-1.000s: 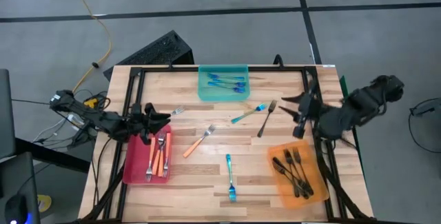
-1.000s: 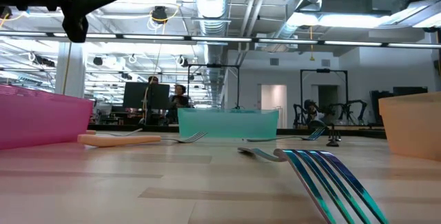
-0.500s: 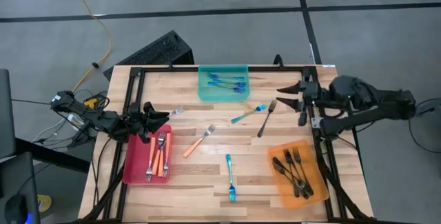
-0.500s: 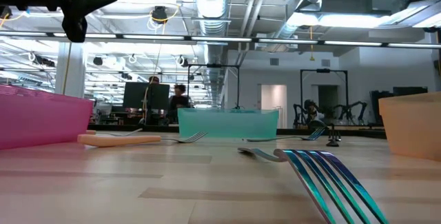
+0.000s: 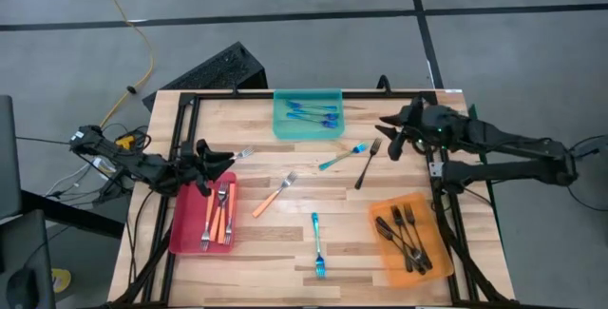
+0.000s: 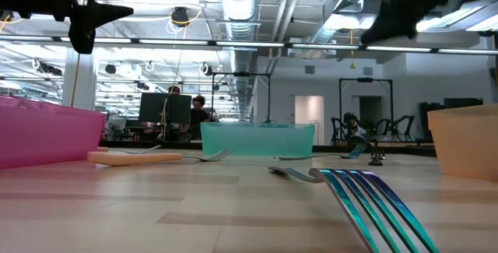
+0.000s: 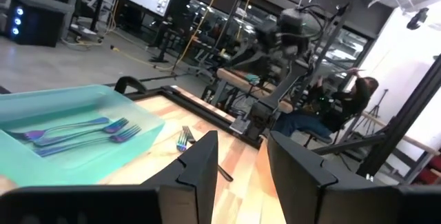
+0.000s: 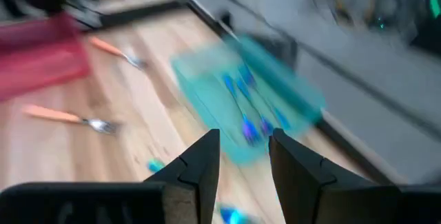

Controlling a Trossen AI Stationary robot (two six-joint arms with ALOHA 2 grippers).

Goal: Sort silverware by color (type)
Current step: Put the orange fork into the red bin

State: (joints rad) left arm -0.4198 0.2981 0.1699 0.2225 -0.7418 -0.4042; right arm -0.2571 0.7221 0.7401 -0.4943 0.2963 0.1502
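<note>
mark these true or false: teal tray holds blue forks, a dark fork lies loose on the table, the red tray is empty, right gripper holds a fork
1. The teal tray holds blue forks. True.
2. A dark fork lies loose on the table. True.
3. The red tray is empty. False: orange-handled forks lie in it.
4. The right gripper holds a fork. False: its fingers are apart with nothing between them, above the table near the dark fork.

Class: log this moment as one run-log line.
right gripper: open, empty, above dark fork | left gripper: open, by red tray | five forks unsorted
</note>
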